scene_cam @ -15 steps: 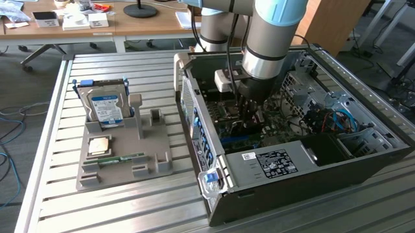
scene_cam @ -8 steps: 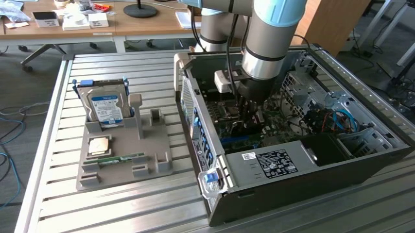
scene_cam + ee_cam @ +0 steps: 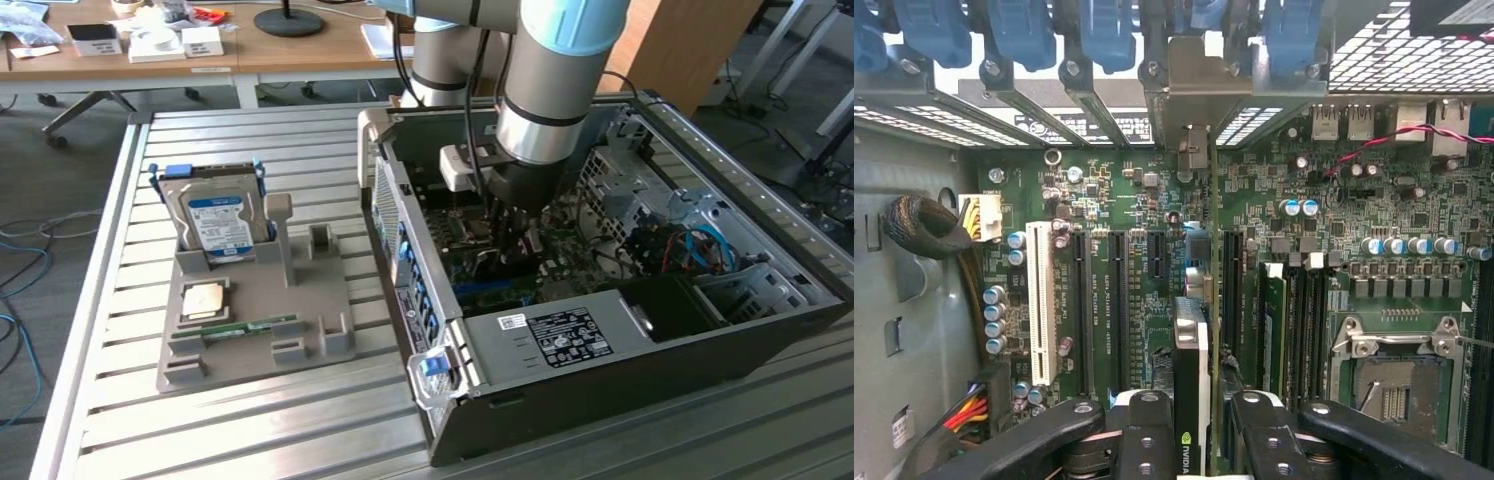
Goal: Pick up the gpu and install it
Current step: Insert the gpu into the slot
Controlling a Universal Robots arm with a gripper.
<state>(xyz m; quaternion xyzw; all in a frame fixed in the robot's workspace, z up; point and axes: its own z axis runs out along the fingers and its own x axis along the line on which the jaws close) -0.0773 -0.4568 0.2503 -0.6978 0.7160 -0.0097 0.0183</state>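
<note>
1. The gpu point(image 3: 1192, 370) sits edge-on between the gripper point(image 3: 1194, 425) fingers, clamped from both sides, its silvery bracket point(image 3: 1192, 100) reaching toward the case's rear slot openings.
2. It hangs over the motherboard point(image 3: 1414, 200), in line with the gap between the long black slots point(image 3: 1116, 300); whether its edge has met a slot I cannot tell.
3. Done well, I judge this step wants the card kept square to the slot, the bracket lined up with its rear opening, and a straight, even press, no twist.
4. In the exterior view the arm point(image 3: 561, 70) reaches steeply down into the open case point(image 3: 694, 330), wrist near vertical, gripper point(image 3: 514, 215) low over the board.
5. On the exterior view's left, the tray point(image 3: 320, 330) holds the hard drive point(image 3: 220, 225).
</note>
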